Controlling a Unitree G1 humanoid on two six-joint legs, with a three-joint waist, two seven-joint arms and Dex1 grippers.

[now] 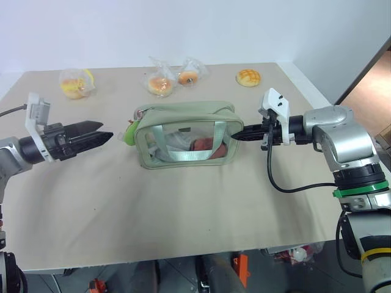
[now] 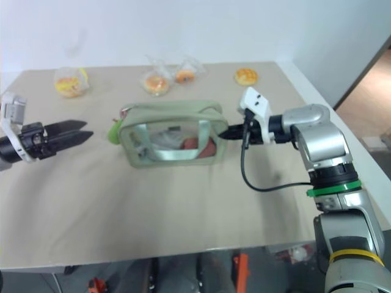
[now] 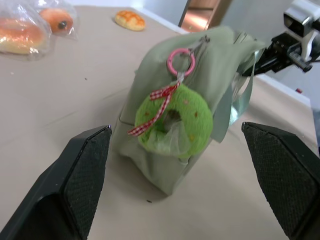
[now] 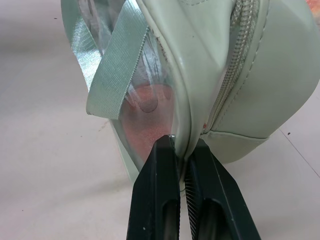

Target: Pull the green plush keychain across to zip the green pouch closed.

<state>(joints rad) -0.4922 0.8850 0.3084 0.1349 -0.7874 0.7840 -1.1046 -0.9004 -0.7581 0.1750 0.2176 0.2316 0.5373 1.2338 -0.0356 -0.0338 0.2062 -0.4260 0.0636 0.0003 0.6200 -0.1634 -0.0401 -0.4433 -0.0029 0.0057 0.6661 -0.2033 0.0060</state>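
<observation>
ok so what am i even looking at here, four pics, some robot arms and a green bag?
It's a two-armed robot at a tan table. The two wide pictures come from cameras in its head, looking down; the two close-ups come from a camera on each wrist. On the table stands a green pouch with a clear side, and behind it lie several buns, most of them wrapped. The right claw is shut on the pouch's end seam, holding it steady. The left claw is open, facing the other end, where a lime plush keychain hangs from the zipper on a pink ring.
</observation>
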